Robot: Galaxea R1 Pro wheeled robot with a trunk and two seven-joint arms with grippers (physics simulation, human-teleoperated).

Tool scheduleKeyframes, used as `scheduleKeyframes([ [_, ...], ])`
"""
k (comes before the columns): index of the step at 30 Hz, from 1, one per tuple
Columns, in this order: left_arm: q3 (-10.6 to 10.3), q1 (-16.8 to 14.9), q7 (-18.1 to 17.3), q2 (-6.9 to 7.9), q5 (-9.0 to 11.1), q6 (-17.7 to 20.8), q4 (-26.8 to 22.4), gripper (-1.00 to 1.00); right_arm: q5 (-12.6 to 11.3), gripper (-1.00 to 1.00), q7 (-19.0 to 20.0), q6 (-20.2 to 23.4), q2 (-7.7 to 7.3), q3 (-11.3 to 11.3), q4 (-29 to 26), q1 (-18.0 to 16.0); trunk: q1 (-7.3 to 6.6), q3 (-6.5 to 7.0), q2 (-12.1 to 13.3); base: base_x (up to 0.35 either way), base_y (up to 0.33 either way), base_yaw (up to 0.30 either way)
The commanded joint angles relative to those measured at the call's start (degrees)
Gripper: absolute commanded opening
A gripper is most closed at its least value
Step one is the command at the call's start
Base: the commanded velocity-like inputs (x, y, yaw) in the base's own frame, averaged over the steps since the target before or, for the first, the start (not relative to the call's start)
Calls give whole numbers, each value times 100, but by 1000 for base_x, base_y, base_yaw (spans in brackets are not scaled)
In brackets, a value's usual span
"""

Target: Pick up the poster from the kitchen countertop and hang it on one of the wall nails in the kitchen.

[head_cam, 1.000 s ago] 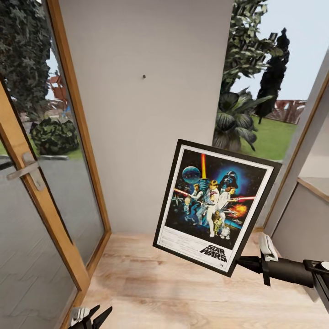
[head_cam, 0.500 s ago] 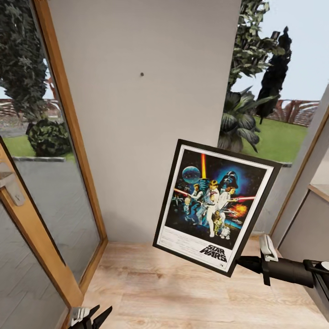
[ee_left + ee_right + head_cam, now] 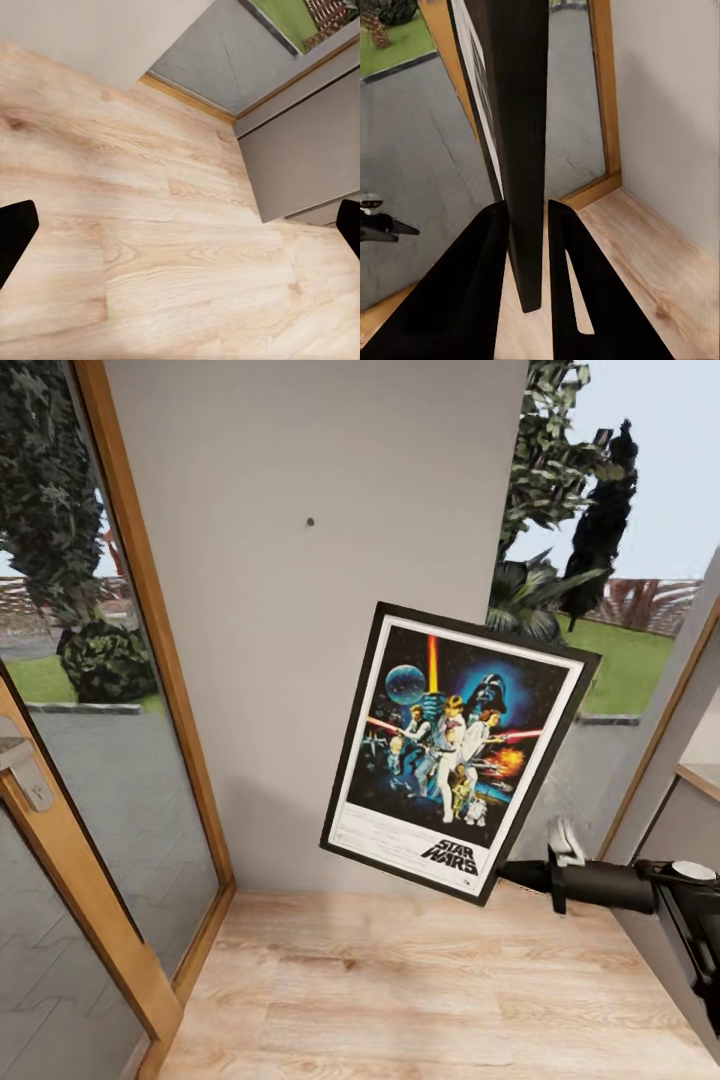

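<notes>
One poster [image 3: 455, 748], one wall nail [image 3: 310, 521]

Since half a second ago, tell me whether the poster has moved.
Yes. The poster has risen up and slightly left toward the wall nail, which kept its place.

Head view wallward; wrists floorward

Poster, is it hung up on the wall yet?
Not yet. Pickup is done: the right gripper pinches the poster by its lower corner, tilted, in front of the wall. The nail sits higher up and to the left, bare. Left: lift it and hook it there.
</notes>
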Motion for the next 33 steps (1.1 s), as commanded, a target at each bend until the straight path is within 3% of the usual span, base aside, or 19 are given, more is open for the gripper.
scheduleKeyframes([
  [1, 45, -1, -16, 5, -41, -29, 5, 100, -5, -100, 25, 134, -1, 82, -3, -99, 4, -14, -14, 0, 0, 0],
  [3, 45, 69, -16, 8, -41, -29, 5, 100, 11, -100, -5, 474, 15, 337, -10, -475, 4, -14, -14, 0, 0, 0],
  [9, 45, 137, -8, 10, -43, -29, 5, 100, 49, -100, -247, 1439, 332, 751, -13, -1488, 4, -14, -14, 0, 0, 0],
  [10, 45, 145, -7, 10, -43, -29, 5, 100, 71, -100, -295, 2138, 404, 1084, -8, -2286, 4, -14, -14, 0, 0, 0],
  [13, 45, 147, -7, 10, -44, -30, 5, 100, 87, -100, -312, 2523, 419, 1350, 16, -2809, 4, -14, -14, 0, 0, 0],
  [14, 45, 148, -7, 10, -44, -31, 5, 100, 449, -100, -321, 2982, 438, 2000, 202, -3687, 4, -14, -14, 0, 0, 0],
  [18, 45, 148, 39, 10, -43, -29, 5, 100, 688, -100, -318, 3126, 450, 2193, 623, -4232, 4, -14, -14, 0, 0, 0],
  [20, 43, 148, 136, 10, -45, -31, 5, 100, 759, -100, -306, 3164, 496, 2284, 1293, -4723, 4, -14, -14, 0, 0, 0],
  [22, 44, 148, 176, 10, -44, -32, 4, 100, 810, -100, -306, 3176, 607, 2429, 1726, -4991, 4, -14, -14, 0, 0, 0],
  [26, 40, 148, 191, 7, -44, -35, 1, 100, 997, -100, -307, 3178, 710, 2681, 1981, -5155, 4, -14, -14, 0, 0, 0],
  [33, 42, 148, 195, 8, -41, -37, -3, 100, 1113, -100, -294, 3135, 730, 2774, 2077, -5280, 4, -14, -14, 0, 0, 0],
])
